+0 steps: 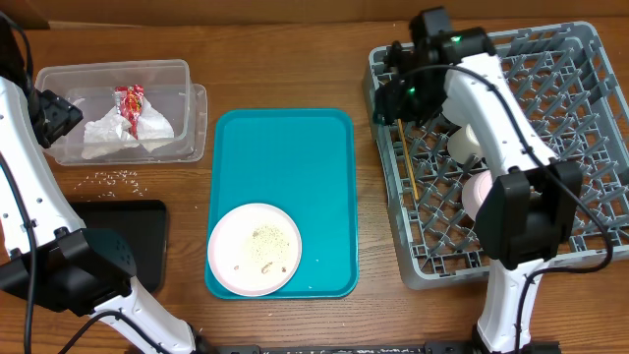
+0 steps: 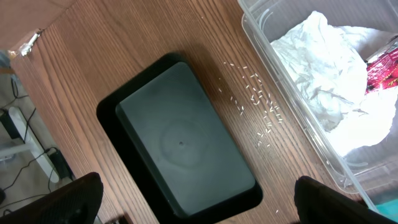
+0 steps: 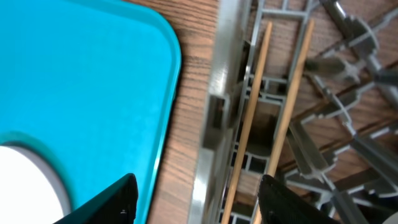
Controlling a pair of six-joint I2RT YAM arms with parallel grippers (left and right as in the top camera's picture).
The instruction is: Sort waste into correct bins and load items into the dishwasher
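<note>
The clear tub (image 1: 118,67) at the back left holds the crumpled napkin (image 1: 123,133) and the red-and-white wrapper (image 1: 131,101). Rice grains (image 1: 113,178) lie on the table between it and the black tray (image 1: 133,226). A white plate (image 1: 255,249) with crumbs sits on the teal tray (image 1: 295,147). The chopsticks (image 1: 408,157) lie in the grey dish rack (image 1: 580,147). My right gripper (image 1: 395,98) is open and empty above the rack's left edge, over the chopsticks (image 3: 249,124). My left gripper (image 1: 54,116) is open and empty above the black tray (image 2: 180,143).
A white cup (image 1: 465,141) and a pale-pink bowl (image 1: 479,192) sit in the rack behind the right arm. In the left wrist view the tub (image 2: 292,124), napkin (image 2: 323,81), wrapper (image 2: 382,68) and rice (image 2: 255,99) show to the right.
</note>
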